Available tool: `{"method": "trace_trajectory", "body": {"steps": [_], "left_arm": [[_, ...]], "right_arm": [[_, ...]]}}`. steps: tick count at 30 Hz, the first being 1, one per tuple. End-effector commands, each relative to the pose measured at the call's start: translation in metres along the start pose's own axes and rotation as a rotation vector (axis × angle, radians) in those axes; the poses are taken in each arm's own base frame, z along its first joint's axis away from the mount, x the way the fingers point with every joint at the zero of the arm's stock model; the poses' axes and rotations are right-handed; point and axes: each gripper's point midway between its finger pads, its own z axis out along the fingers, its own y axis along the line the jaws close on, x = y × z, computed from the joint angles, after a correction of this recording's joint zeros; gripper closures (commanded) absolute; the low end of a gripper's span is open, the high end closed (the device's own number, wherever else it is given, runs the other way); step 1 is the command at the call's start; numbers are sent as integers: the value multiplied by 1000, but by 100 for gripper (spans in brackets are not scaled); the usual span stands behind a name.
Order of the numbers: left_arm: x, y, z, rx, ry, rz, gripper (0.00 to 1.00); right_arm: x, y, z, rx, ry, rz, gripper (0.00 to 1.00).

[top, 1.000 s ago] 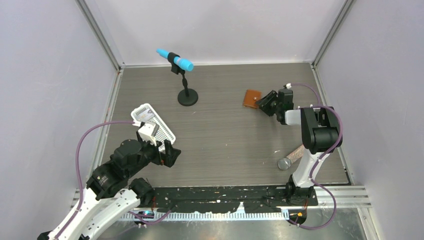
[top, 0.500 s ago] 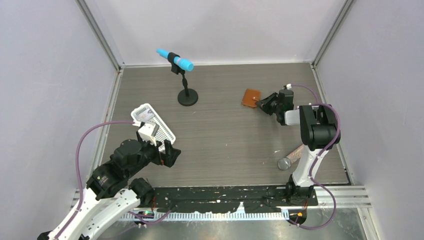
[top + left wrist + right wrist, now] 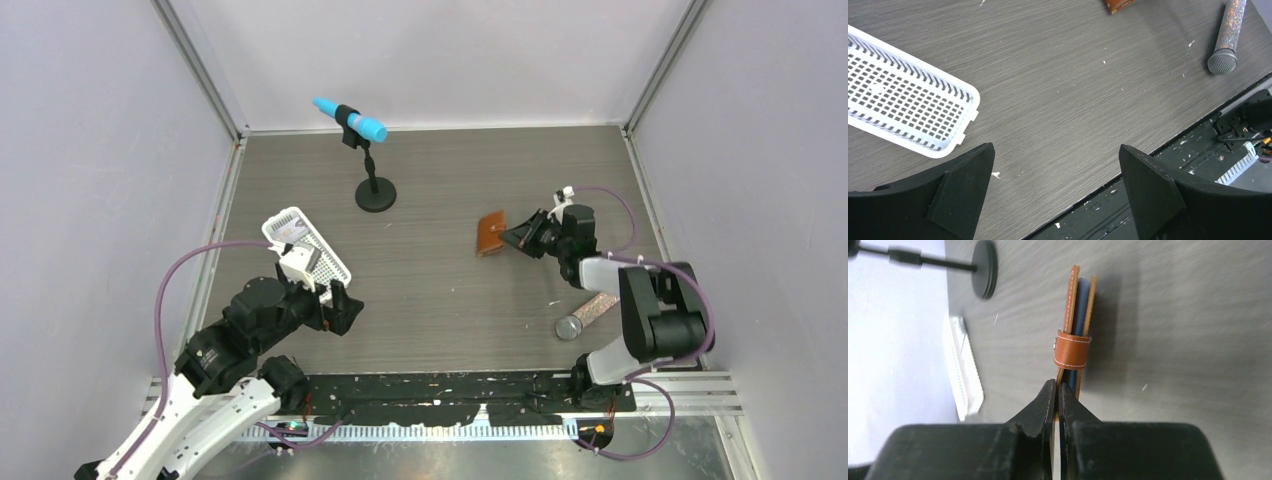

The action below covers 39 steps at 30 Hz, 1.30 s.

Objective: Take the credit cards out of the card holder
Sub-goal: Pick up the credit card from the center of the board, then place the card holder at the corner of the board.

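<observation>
Leather card holder [image 3: 1072, 347] is clamped by right gripper [image 3: 1058, 388] on one thin cover only, so it may slip; left gripper [image 3: 1055, 152] stands wide apart.

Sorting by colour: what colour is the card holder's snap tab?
The snap tab is tan-brown with white stitching; right wrist view.

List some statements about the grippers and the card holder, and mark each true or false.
1. The right gripper is shut on the card holder's edge. True.
2. The card holder lies open with cards out. False: its tab is wrapped round it, the holder is closed, and no card shows outside it.
3. The left gripper grips the white tray. False: it is open and empty, with the tray apart from it.
4. A glittery microphone lies on the table. True.
</observation>
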Motion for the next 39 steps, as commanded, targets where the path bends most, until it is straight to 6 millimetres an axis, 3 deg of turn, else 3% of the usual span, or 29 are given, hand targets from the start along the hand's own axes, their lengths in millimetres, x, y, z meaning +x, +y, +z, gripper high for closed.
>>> {"method": "trace_trajectory", "body": {"steps": [1, 8, 12, 17, 25, 32, 39], "left_arm": [[-2, -13, -1, 53, 26, -26, 0], [3, -41, 7, 185, 44, -168, 1], [1, -51, 15, 233, 18, -230, 1], [-7, -72, 19, 343, -3, -296, 0], [-40, -104, 25, 511, -78, -355, 0], [-54, -116, 42, 584, -135, -407, 0], [-64, -129, 54, 657, -143, -461, 0]], "right_arm": [[38, 32, -28, -108, 73, -98, 95], [99, 85, -67, -279, 147, -165, 95], [115, 125, -93, -422, 148, -194, 95], [115, 169, -134, -592, 108, -225, 95], [112, 214, -185, -785, 100, -272, 95], [113, 236, -215, -887, 121, -281, 95], [117, 239, -225, -946, 132, -233, 95]]}}
